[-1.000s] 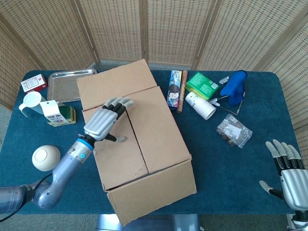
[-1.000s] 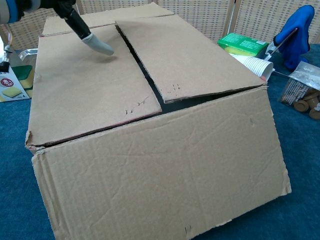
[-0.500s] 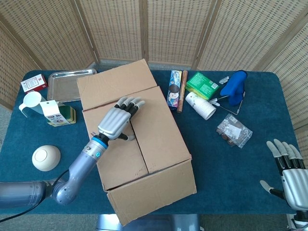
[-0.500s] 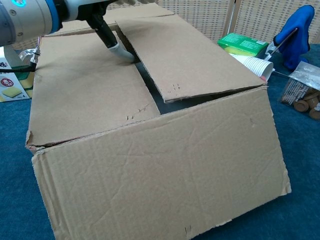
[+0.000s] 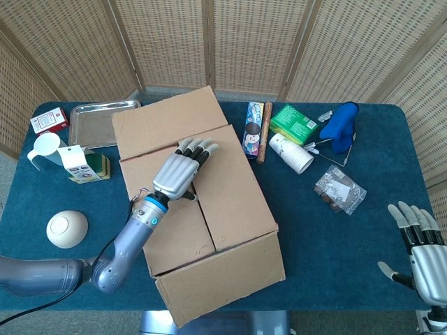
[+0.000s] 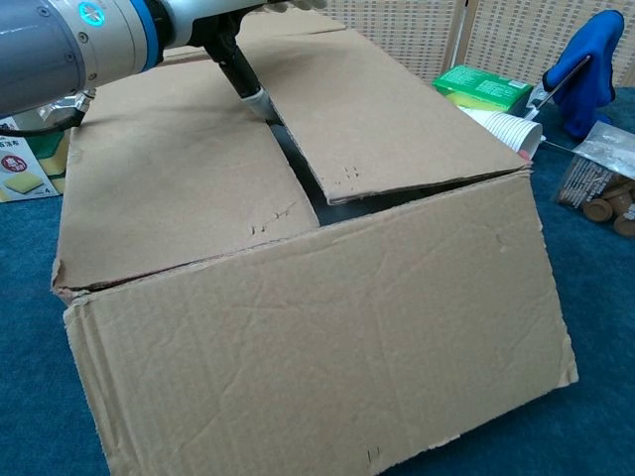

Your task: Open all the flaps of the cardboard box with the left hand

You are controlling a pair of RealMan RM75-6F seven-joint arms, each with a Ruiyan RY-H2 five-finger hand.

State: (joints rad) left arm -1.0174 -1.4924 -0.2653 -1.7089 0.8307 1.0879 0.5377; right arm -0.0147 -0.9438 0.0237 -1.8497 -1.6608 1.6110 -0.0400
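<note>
- We see the fingers (image 5: 199,148) of the grey robotic left hand (image 5: 180,172) lying flat and slightly spread on top of the large brown cardboard box (image 5: 202,209), holding nothing.
- In the chest view, the thumb tip (image 6: 260,104) pokes down into the dark seam between the two long top flaps.
- Compared with a second ago, the left hand has slid rightward, from the left top flap (image 6: 169,188) to the seam, its fingers now reaching onto the right top flap (image 6: 367,109).
- The seam gap looks slightly wider than before.
- The box sits in the middle of the blue-covered table (image 5: 328,230); its far and near end flaps are folded outward, both long flaps down.
- Our right hand (image 5: 419,248) hovers at the table's near right corner, fingers extended and apart, empty, unchanged.
</note>
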